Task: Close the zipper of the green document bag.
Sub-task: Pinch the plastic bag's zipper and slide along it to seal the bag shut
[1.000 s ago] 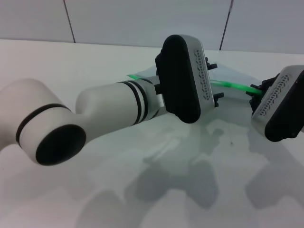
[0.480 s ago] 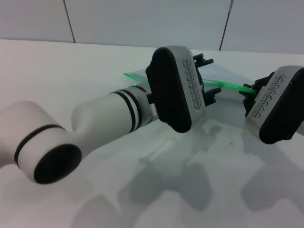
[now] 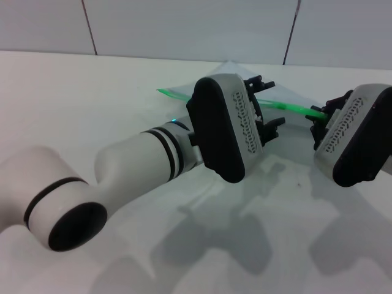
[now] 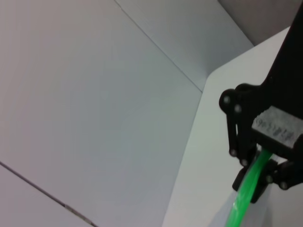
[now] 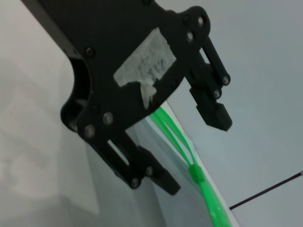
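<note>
The green document bag lies far out on the white table, its translucent sheet partly lifted. The zipper runs as a bright green strip along its near edge. My right gripper stands open, one finger on each side of the strip. In the right wrist view the strip passes between the right gripper's fingers as two strands. These join at the small slider just past them. My left gripper is shut on the strip's right end, and the left wrist view shows the same grip of the left gripper.
The white table meets a grey panelled wall just behind the bag. My bulky right forearm crosses the middle of the head view and hides the table under it.
My right arm has shifted left and toward the front, so more of the strip's left end shows. The left gripper has edged left, still clamped on the strip.
</note>
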Tool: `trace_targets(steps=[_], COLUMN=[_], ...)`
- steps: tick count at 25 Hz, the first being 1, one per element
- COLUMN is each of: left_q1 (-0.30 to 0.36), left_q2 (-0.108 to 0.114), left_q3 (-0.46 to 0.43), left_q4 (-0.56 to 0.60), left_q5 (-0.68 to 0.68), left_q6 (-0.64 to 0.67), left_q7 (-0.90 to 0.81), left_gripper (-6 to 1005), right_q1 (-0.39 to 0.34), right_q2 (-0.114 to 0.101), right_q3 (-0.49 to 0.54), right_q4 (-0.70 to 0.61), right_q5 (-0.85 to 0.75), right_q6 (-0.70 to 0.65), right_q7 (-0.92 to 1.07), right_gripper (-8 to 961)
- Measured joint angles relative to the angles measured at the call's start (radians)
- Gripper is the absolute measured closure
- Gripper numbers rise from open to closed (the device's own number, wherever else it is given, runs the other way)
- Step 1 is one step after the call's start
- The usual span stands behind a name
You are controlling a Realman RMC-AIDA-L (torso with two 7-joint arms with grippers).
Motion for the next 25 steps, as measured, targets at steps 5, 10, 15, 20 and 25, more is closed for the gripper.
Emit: trace_targets(steps=[5, 10, 15, 20, 25], left_q1=[-0.016, -0.021, -0.025, -0.025, -0.027], left_q2=[-0.003, -0.003, -0.003, -0.003, -0.003], left_q3=[0.021, 0.034, 0.043, 0.048, 0.076], left_q4=[0.047, 0.068, 0.089, 0.094, 0.125], left_q5=[-0.004, -0.013, -0.013, -0.013, -0.014], left_q6=[0.056, 0.09, 0.123, 0.145, 0.22], left_q7=[-0.005, -0.007, -0.013, -0.018, -0.032], left_gripper=[341, 340, 339, 341, 340], right_q1=[0.0, 0.0, 0.001, 0.001, 0.0], right_q2=[0.0, 0.0, 0.0, 0.0, 0.0], right_q3=[-0.002, -0.002, -0.004, -0.004, -0.009], right_q4=[-0.007, -0.01, -0.01, -0.01, -0.009], right_q5=[0.0, 0.002, 0.001, 0.001, -0.001], right_q6=[0.0, -0.001, -0.001, 0.004, 0.012], right_q7=[0.0, 0.0, 0.0, 0.0, 0.0], right_gripper=[894, 895, 896, 896, 895])
